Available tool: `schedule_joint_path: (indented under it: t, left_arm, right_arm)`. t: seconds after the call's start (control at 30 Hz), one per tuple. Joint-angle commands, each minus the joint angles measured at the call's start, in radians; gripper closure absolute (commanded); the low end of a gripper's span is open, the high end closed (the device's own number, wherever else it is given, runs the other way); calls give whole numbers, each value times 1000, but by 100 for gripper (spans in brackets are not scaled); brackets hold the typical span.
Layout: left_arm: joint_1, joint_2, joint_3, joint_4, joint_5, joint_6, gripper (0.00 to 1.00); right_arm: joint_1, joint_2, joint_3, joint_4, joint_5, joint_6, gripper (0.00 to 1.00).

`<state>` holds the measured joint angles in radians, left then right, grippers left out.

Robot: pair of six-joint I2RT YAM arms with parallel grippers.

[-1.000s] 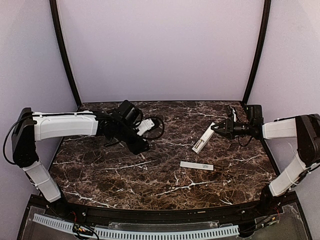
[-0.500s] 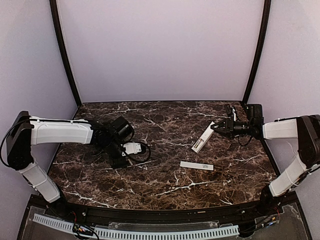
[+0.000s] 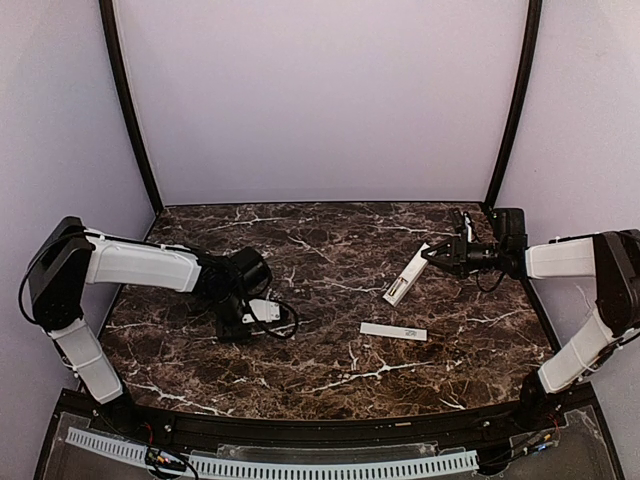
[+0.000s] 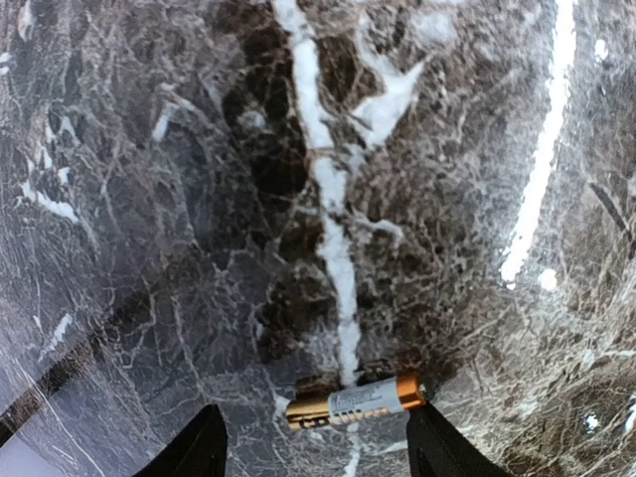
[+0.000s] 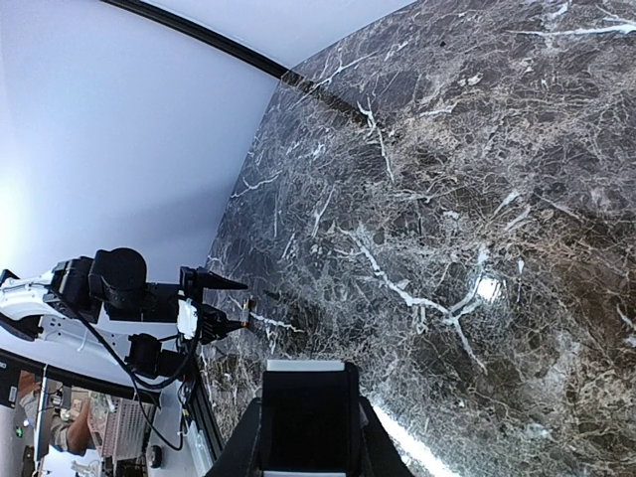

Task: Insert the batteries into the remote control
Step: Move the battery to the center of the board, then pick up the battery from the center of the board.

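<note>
Quick status from my side. My left pincer points straight down at the dark brown, white-veined marble tabletop, around 8 o'clock from the slab's middle. Its jaws are spread wide and grip nothing. A tiny silver-grey battery with a gold-orange end lies flat on the stone between the tips. Its orange end faces 3 o'clock in my wrist view, just beside that fingertip, and I honestly can't tell if they touch.

My right pincer sits at 2 o'clock, pinching the upper end of the slim white bar-shaped remote control. The remote control is tilted, dark patch low, aiming at 7 o'clock. A thin flat white cover strip with grey print lies at 6 o'clock from it, apart.
</note>
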<state>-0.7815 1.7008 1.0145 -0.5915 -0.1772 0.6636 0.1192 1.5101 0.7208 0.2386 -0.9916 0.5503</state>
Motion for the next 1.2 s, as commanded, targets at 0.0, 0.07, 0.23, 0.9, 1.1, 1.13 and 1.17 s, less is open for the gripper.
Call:
schedule_joint_path:
  t: [0.0,0.07,0.23,0.9,1.1,1.13,1.17]
  left_arm:
    - [6,8,-23,4,-3,40,39]
    - [8,11,-20,5,6,46,43]
    - [27,18,-12,-1,40,45,59]
    - [30,158,142,-91,213,163,56]
    - [39,214,181,-157,252,123,72]
    - [41,216,182,-162,254,113,73]
    - [42,221,182,-171,254,109,76]
  right_arm:
    - [6,-16,8,26,-16,-13,100]
    - [7,-13,8,27,-18,-13,100]
    - [7,-10,9,29,-18,-12,100]
    - [5,-2,5,45,-28,-9,100]
    - [5,-1,7,40,-28,-11,100]
    - [5,-2,6,40,-28,-12,100]
    - [5,-1,5,40,-29,-11,100]
